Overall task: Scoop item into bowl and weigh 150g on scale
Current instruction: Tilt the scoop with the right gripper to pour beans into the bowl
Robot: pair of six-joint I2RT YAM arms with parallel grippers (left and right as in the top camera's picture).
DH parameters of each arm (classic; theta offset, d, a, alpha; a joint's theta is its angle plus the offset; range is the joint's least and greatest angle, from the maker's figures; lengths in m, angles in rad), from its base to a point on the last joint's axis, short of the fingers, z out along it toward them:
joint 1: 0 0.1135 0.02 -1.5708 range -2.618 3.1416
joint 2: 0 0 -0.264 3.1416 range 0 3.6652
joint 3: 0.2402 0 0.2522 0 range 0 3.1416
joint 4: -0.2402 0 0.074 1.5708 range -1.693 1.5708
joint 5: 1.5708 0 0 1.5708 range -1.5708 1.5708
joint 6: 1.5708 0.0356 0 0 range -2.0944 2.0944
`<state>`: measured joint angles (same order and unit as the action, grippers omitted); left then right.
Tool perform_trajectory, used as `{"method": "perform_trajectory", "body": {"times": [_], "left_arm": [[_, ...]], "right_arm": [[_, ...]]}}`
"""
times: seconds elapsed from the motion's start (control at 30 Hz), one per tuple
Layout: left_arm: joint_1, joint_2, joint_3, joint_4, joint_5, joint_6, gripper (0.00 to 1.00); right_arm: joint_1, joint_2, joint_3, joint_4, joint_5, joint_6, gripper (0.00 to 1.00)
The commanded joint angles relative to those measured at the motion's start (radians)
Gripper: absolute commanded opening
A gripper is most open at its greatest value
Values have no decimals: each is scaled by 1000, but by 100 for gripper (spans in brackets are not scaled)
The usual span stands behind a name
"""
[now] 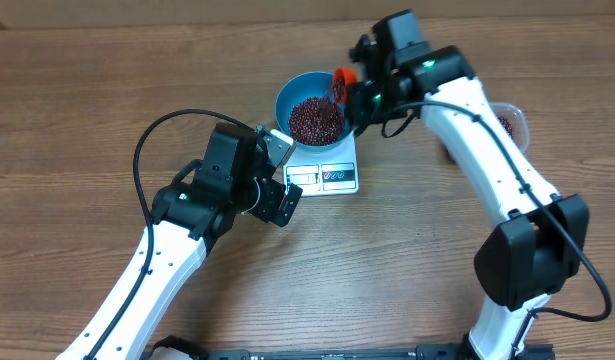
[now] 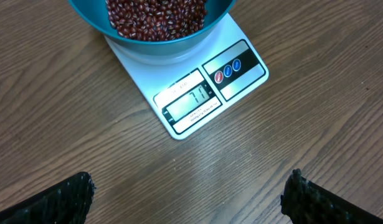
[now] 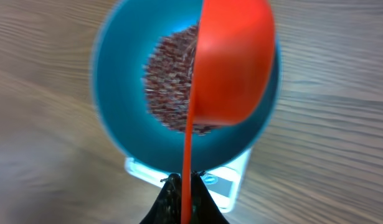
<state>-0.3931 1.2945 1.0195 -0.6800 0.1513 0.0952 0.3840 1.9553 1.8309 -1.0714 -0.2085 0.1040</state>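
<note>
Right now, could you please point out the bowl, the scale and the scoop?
bowl (image 1: 299, 85): overhead view, upper inner wall.
scale (image 2: 191, 102): left wrist view, display.
scoop (image 3: 235, 62): right wrist view, orange cup.

We read this as a robotics lab bench, not a kitchen. The left arm (image 1: 157, 260) and the right arm (image 1: 487, 150), both white and black, reach over a bare wood-grain table (image 1: 87, 100), and a black cable (image 1: 147, 140) loops off the left one. The kitchen gear includes a small white scale (image 1: 332, 177) just ahead of the left claw (image 1: 284, 177), carrying a blue bowl (image 1: 297, 90) of beans (image 1: 315, 118), and an orange scoop (image 3: 231, 62) pinched in the right claw (image 3: 182, 199) above it.
</note>
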Motion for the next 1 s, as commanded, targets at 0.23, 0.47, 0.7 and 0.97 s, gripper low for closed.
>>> {"method": "perform_trajectory", "body": {"times": [0.23,0.47,0.7,0.97], "left_arm": [[-6,8,-3,4,-5,-6,99],[-6,8,-3,4,-5,-6,100],[-6,8,-3,4,-5,-6,100],[-6,8,-3,4,-5,-6,100]], "right_arm": [[179,-3,34,3,580,-8,4],[220,-3,34,4,645,-26,4],[212,-3,35,6,575,-27,4],[87,-105,35,-7,287,-34,4]]}}
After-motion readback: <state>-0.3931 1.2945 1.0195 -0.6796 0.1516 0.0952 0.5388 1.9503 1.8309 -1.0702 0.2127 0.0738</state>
